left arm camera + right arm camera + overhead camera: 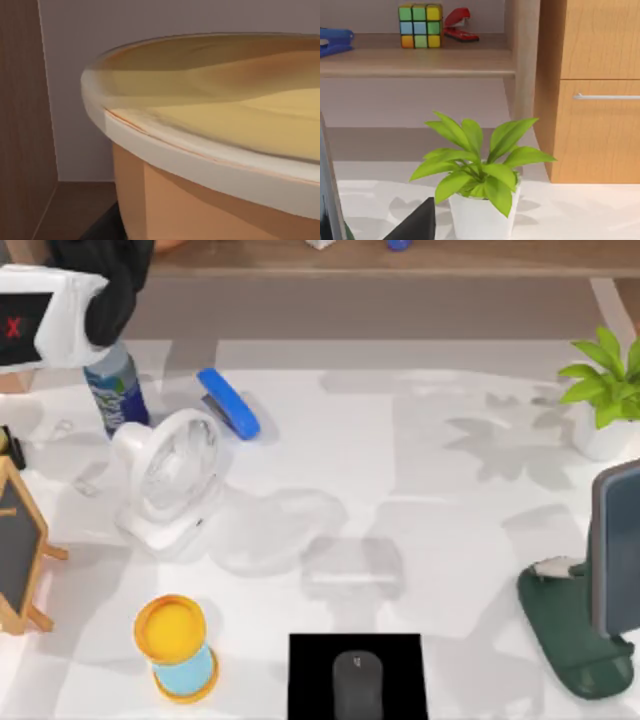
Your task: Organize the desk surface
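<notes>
A: Desk surface [420,470]: where does it sit?

B: It spans nearly the whole top view, a broad glossy white tabletop below a wooden shelf at the upper edge.

A: What lies on it?

B: At upper left a water bottle [117,392], a white desk fan [172,478] and a blue stapler [229,403]. At lower left a yellow-capped hourglass-shaped object [178,646]. At bottom centre a black mat [310,680] with a mouse [357,685]. At right a potted plant [605,390] and a green stand [570,635].

A: And handling?

B: Likely rigid and slick; nothing to grasp, so the loose items get lifted instead. The bottle probably suits a grip round its body.

A: The fingers?

B: I cannot tell for either arm; the left arm [60,310] hangs at upper left.
</notes>
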